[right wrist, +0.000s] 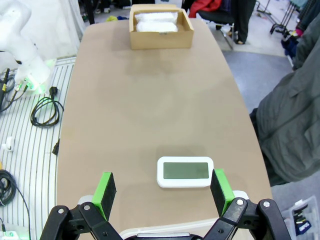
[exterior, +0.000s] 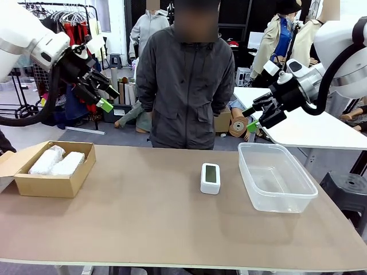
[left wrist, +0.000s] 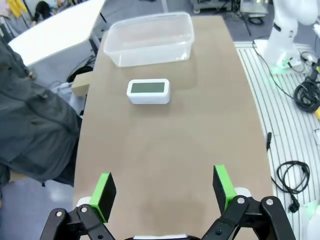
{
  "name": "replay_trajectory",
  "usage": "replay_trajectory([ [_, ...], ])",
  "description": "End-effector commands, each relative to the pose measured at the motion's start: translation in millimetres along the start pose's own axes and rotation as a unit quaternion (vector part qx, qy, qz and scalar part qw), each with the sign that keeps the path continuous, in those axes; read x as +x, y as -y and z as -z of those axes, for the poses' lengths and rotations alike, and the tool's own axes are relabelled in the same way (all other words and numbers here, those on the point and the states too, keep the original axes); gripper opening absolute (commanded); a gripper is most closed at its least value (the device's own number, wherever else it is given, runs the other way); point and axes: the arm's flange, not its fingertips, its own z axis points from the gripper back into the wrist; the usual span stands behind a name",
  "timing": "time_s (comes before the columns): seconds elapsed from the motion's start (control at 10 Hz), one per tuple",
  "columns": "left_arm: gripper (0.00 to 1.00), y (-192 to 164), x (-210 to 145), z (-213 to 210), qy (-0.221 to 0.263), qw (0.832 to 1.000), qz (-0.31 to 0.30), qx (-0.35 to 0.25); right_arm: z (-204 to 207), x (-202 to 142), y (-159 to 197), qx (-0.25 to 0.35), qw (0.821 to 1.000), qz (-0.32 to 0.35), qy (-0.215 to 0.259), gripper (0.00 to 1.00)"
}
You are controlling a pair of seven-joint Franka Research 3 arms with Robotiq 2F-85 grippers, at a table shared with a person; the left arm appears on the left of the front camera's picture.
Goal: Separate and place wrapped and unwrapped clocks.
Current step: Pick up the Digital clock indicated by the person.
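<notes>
Both hands were up off the surface (exterior: 143, 229): the left hand (exterior: 109, 97) hung above the left end with its green pads spread wide, nothing between them, and the right hand (exterior: 255, 116) hovered over the far right corner, just as wide and just as empty. The bare clock (exterior: 210, 177) lay flat, screen up, a little right of the middle, its long axis running from the near edge toward the far edge, just beside the clear plastic tub (exterior: 284, 201) at the right end. At the left end, the two wrapped bundles (exterior: 57, 162) lay side by side in the open cardboard box (exterior: 49, 184), lengthwise near-to-far too. A person (exterior: 184, 86) stood at the far edge.
</notes>
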Motion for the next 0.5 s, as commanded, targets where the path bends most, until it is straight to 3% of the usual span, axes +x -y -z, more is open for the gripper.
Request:
replay_trajectory([
  [0.0,1.0,-0.7,1.4,1.2,-0.008,1.0,0.008,-0.002,-1.3,2.2,-0.2,0.0,1.0,-0.003,0.003,1.0],
  [0.4,1.0,-0.7,1.4,1.2,-0.008,1.0,0.008,-0.002,-1.3,2.2,-0.2,0.0,1.0,-0.003,0.003,1.0],
])
